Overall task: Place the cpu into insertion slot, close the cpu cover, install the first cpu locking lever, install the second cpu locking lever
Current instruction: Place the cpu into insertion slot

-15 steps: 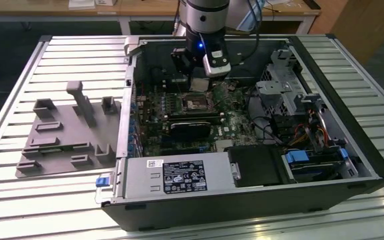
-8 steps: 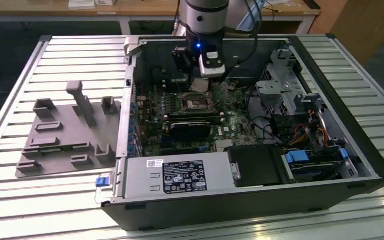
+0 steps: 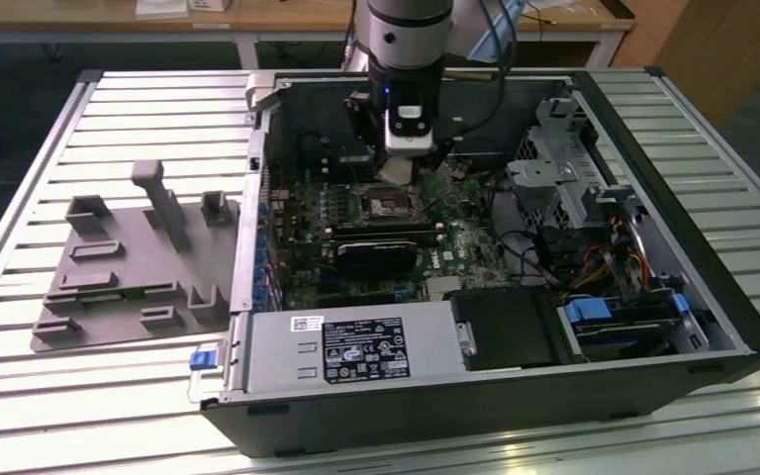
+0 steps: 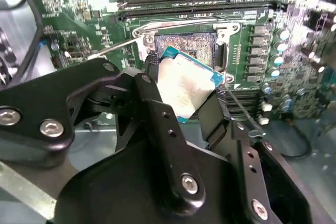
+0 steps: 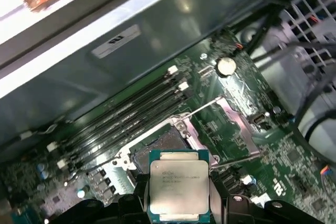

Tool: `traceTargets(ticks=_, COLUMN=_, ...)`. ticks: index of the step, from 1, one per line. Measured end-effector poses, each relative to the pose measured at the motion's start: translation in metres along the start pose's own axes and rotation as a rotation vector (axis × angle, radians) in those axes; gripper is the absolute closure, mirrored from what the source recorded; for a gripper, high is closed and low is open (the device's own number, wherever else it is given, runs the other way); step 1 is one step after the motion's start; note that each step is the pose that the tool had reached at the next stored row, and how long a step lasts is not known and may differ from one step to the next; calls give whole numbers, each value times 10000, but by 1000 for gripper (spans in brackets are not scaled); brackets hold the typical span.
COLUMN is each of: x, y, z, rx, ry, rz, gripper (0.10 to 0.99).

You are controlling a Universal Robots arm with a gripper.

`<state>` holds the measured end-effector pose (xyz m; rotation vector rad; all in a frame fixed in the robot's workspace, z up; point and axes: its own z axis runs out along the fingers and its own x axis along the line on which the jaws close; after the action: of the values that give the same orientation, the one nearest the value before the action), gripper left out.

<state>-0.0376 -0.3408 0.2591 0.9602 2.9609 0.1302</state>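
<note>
The cpu (image 5: 179, 184) above the insertion slot (image 5: 160, 148).
My gripper (image 5: 179, 200) pinches it by two edges; it seems not yet seated.

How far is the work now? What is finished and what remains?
Nothing is finished yet. The tool holds the cpu near the insertion slot, which is empty. The cpu cover stands open, and the locking levers are not fastened.

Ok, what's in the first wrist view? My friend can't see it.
A square silver chip is pinched between two black fingers, close to an open socket on a green circuit board. The socket's metal cover is flipped open beside it.
</note>
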Motion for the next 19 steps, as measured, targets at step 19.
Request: traceTargets(ticks=19, x=0, y=-6, z=62, rx=-2, ry=-307, rz=3481, gripper=545)
